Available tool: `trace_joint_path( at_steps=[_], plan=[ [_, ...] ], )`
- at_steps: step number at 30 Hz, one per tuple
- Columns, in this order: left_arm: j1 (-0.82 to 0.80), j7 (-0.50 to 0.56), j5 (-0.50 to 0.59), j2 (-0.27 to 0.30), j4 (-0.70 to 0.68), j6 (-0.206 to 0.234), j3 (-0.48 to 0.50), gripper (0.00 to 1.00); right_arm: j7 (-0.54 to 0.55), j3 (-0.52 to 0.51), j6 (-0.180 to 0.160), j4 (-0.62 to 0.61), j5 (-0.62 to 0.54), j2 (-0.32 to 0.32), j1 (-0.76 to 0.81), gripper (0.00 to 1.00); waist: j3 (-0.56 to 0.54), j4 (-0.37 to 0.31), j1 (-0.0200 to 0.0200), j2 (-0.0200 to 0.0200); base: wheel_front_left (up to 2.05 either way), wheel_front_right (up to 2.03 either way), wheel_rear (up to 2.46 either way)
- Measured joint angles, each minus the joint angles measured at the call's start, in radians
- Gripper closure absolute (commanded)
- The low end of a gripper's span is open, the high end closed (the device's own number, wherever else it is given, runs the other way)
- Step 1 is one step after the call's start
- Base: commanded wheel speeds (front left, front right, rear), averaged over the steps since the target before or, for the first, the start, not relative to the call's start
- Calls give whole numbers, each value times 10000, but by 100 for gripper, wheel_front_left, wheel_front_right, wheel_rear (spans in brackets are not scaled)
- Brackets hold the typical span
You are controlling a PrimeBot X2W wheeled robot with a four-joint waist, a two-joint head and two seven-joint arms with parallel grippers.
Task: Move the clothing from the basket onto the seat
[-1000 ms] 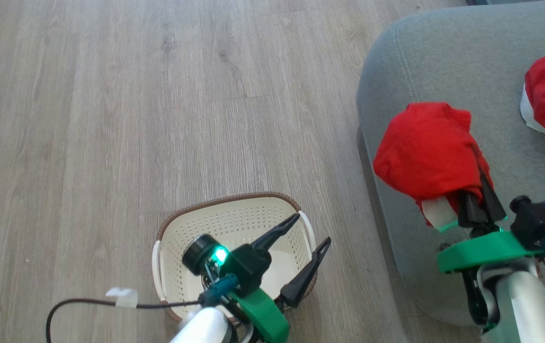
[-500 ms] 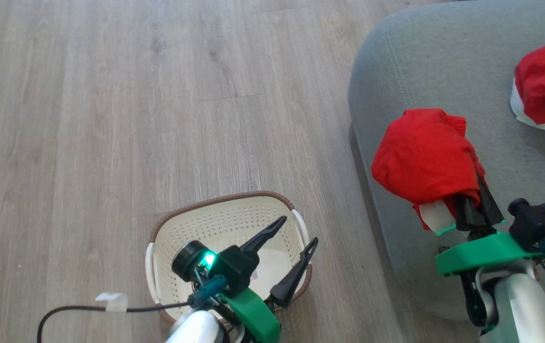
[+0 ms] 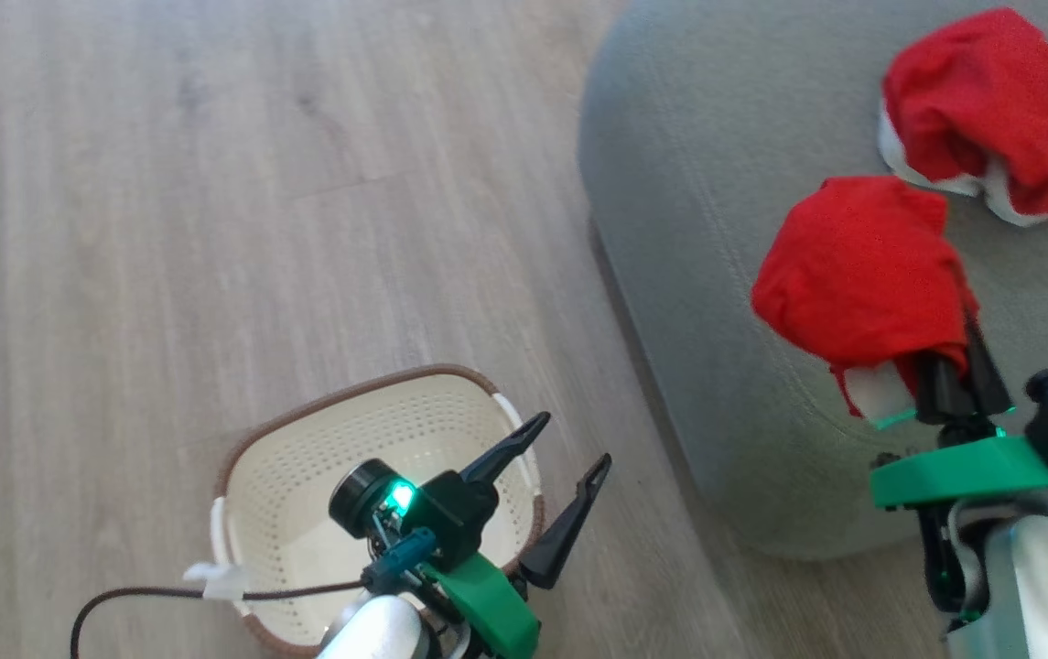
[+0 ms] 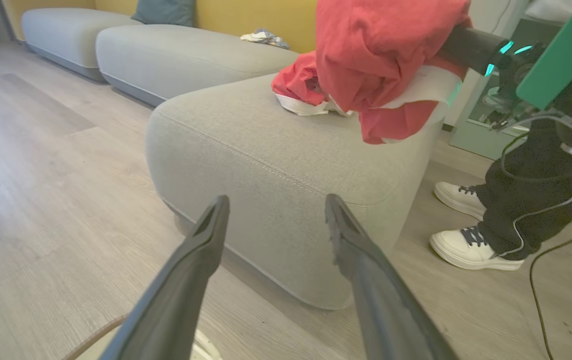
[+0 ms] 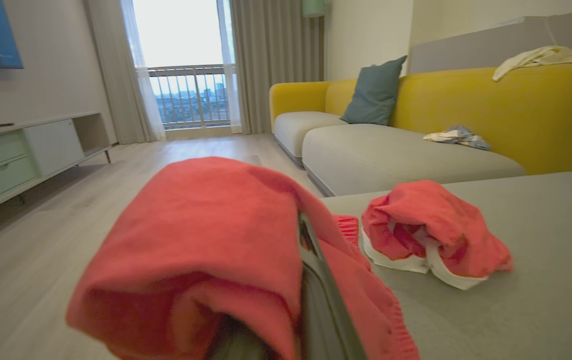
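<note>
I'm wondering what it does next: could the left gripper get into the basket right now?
Probably yes. The left gripper hangs open just over the basket's rim, and nothing lies between them.

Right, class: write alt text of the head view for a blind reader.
The right gripper, jaws shut on a red garment, holds it over the grey seat near another red garment; the open left gripper hovers above the cream basket.

I see clothing (image 3: 862,265) bright red, white trim | basket (image 3: 297,462) cream, dotted holes, brown rim | seat (image 3: 697,210) grey | floor (image 3: 212,229) pale wood-grain
</note>
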Motion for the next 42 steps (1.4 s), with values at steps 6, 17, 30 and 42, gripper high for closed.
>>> trace_joint_path(
  at_steps=[6, 17, 30, 42],
  plan=[
    [-31, 0, 33, 38, -82, -2, -176, 0, 0, -259, 0, -155, 0, 6, -2, 100, 240, -822, 0, 0, 0, 0, 0],
    [-31, 0, 63, 238, -163, -2, -558, 0, 0, -351, 0, -226, 58, 17, 26, 100, 440, -2371, 0, 0, 0, 0, 0],
    [-663, 0, 119, 408, -282, -2, -1235, 0, 0, -1289, 0, -627, 357, 69, 665, 100, 726, -2956, 1, 0, 0, 0, 0],
    [-557, 0, 504, 173, -966, 0, 40, 0, 0, -1273, 0, -612, 353, 77, 635, 100, 692, -2882, 0, 0, 0, 0, 0]
  ],
)
